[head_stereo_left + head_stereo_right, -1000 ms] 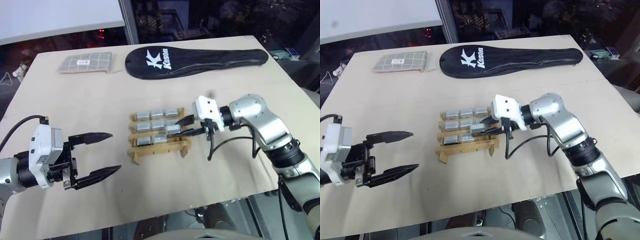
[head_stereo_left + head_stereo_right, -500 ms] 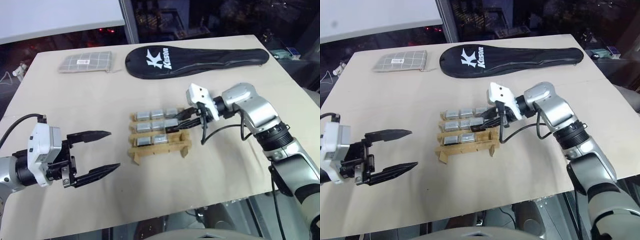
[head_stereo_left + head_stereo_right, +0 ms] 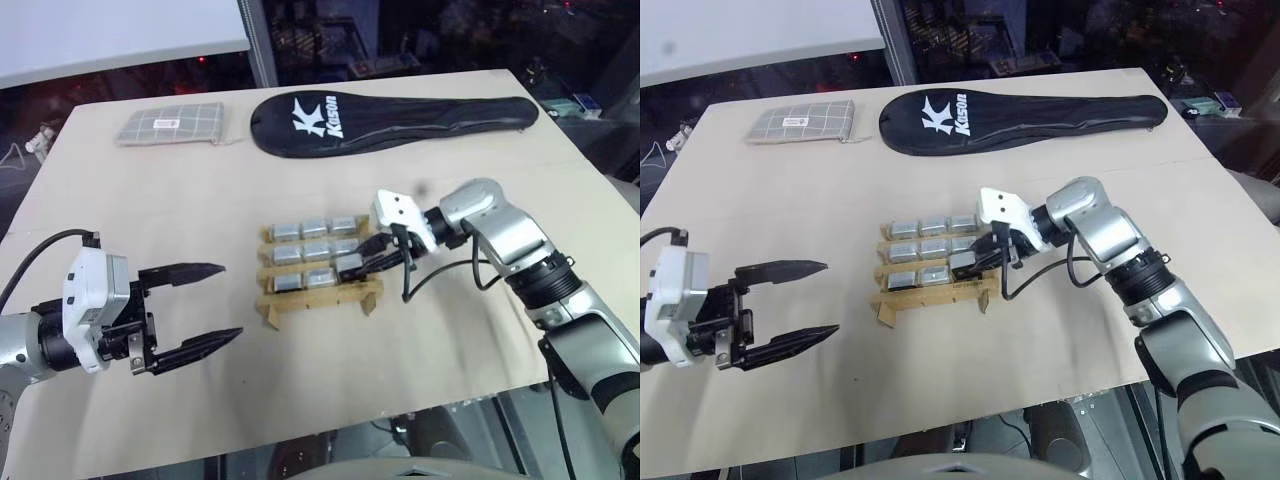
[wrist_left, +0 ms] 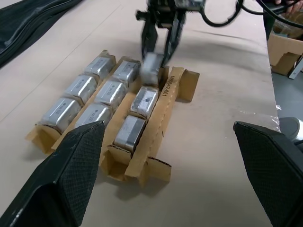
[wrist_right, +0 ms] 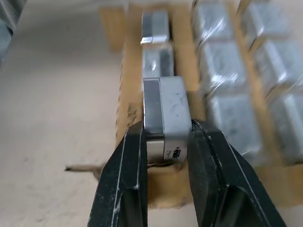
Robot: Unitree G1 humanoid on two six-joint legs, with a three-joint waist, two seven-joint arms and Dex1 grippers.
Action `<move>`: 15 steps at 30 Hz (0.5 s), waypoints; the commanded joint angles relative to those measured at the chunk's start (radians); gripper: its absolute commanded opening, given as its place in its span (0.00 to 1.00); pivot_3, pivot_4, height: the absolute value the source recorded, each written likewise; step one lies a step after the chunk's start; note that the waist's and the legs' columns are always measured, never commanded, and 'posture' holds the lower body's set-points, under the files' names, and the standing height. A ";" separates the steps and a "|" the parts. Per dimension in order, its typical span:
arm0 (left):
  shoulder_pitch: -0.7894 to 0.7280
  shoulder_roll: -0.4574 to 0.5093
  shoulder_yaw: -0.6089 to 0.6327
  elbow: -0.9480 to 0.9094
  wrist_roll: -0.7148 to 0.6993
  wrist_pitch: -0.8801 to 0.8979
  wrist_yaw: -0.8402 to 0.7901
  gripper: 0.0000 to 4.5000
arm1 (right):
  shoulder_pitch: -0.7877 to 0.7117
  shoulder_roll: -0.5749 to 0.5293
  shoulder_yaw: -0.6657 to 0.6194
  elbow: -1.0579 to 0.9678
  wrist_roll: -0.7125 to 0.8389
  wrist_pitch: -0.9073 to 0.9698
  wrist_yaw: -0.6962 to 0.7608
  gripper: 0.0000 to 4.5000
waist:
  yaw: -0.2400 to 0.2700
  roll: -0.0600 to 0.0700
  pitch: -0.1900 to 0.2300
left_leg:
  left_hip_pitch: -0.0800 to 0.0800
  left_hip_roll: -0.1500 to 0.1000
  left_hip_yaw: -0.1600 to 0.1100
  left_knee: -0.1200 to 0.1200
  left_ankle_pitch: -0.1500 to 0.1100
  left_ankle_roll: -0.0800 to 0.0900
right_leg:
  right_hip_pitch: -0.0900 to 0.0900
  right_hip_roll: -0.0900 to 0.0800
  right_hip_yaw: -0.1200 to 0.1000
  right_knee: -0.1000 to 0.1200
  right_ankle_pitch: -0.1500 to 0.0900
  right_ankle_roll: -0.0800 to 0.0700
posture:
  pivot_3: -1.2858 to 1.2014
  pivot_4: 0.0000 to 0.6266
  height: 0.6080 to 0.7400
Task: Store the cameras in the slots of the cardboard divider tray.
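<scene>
**Final camera descending toward the last free slot**

Table (image 3: 150,200) surface is bearing, far from the robot, a long black racket cover (image 3: 390,120) and a grey checked pouch (image 3: 172,125), both lying well apart from the work. Near the middle, the cardboard divider tray (image 3: 318,296) is holding eight cameras (image 3: 314,228): the two far rows are full, and the near row is carrying two, leaving its right-end slot open. The right gripper (image 3: 362,262) is pinching the ninth camera (image 5: 164,111) between its jaws and is hovering just over that end slot. Compared with a second earlier, this gripper is sitting lower and closer to the tray's near row, so the task is judged almost complete, with only insertion and release remaining. The left gripper (image 3: 205,308) is waiting to the tray's left, jaws spread wide and holding nothing.
</scene>
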 commanded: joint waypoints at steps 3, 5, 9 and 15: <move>-0.012 0.016 0.003 0.006 -0.001 -0.015 -0.006 1.00 | -0.006 -0.004 -0.016 -0.022 -0.005 -0.012 0.004 0.14 | 0.001 0.000 0.000 | 0.000 0.000 0.000 0.000 0.000 0.000 | 0.000 0.000 0.000 0.000 0.000 0.000 | 0.52 0.24 1.00; -0.016 0.019 0.002 0.012 0.001 -0.016 -0.009 1.00 | 0.003 0.004 -0.016 -0.030 -0.002 -0.006 -0.004 0.14 | 0.001 0.000 0.000 | 0.000 0.000 0.000 0.000 0.000 0.000 | 0.000 0.000 0.000 0.000 0.000 0.000 | 0.52 0.24 1.00; -0.021 0.022 -0.003 0.017 0.004 -0.018 -0.012 1.00 | 0.012 0.018 -0.018 -0.022 -0.007 -0.013 -0.024 0.14 | 0.000 0.000 0.000 | 0.000 0.000 0.000 0.000 0.000 0.000 | 0.000 0.000 0.000 0.000 0.000 0.000 | 0.52 0.24 1.00; -0.024 0.021 -0.008 0.019 0.008 -0.019 -0.013 1.00 | 0.021 0.021 -0.034 -0.022 -0.006 -0.023 -0.040 0.45 | 0.000 0.000 0.000 | 0.000 0.000 0.000 0.000 0.000 0.000 | 0.000 0.000 0.000 0.000 0.000 0.000 | 0.52 0.24 1.00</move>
